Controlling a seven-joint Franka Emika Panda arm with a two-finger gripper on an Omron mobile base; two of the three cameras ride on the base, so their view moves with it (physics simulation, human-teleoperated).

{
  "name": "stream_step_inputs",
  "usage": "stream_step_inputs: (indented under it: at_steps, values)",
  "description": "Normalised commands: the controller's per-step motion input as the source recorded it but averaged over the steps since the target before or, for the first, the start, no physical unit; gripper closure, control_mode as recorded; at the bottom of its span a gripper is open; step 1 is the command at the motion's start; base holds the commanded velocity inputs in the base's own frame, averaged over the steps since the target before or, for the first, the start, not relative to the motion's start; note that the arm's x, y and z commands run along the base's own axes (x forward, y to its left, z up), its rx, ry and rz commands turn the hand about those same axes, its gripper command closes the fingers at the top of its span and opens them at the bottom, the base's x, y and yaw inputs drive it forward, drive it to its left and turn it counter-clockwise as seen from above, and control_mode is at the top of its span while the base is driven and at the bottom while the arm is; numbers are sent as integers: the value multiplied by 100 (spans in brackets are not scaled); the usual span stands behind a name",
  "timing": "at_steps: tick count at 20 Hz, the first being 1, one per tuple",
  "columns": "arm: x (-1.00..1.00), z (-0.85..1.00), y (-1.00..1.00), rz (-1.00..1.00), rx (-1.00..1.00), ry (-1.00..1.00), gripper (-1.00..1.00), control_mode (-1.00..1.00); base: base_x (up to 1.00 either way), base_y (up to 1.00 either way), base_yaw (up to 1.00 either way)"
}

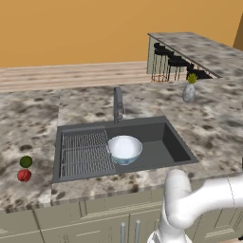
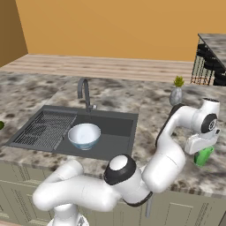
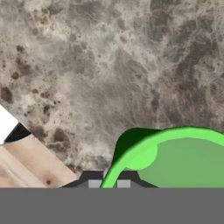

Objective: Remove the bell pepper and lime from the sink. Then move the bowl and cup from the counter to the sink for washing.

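Observation:
My gripper (image 2: 202, 151) is at the right end of the counter (image 2: 145, 106), pointing down into the bright green cup (image 2: 204, 157). In the hand view the cup (image 3: 183, 162) sits at the lower right, and its rim runs between my dark fingertips (image 3: 124, 183); the gripper (image 3: 109, 183) is shut on that rim. The bowl (image 1: 125, 148), white inside and pale blue outside, stands in the dark sink (image 1: 161, 130) beside the wire rack. On the counter left of the sink lie the lime (image 1: 26, 161) and, just in front of it, the red bell pepper (image 1: 23, 175).
A dark faucet (image 1: 117, 104) rises behind the sink. A grey vase (image 1: 189, 91) with a yellow-green plant stands on the counter behind the cup. A raised stone bar (image 1: 204, 47) with stools lies further back. The counter's front edge runs close to the cup.

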Motion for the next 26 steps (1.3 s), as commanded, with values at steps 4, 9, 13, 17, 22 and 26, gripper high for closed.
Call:
stream_step_inputs:
  at_steps: [4, 9, 13, 17, 22, 26]
  values:
    - [-12, 10, 48, 16, 0, -16, 100, -100, 0, 0, 0]
    - [-9, 13, 49, 15, 0, -14, 100, -100, 0, 0, 0]
    - [-1, 23, 47, 12, 0, -8, 100, -100, 0, 0, 0]
    - [0, 25, 48, 11, 0, -6, 100, -100, 0, 0, 0]
    - [0, 30, 46, 13, -1, -1, 100, -100, 0, 0, 0]
    - [0, 26, 42, 15, 0, 0, 100, -100, 0, 0, 0]
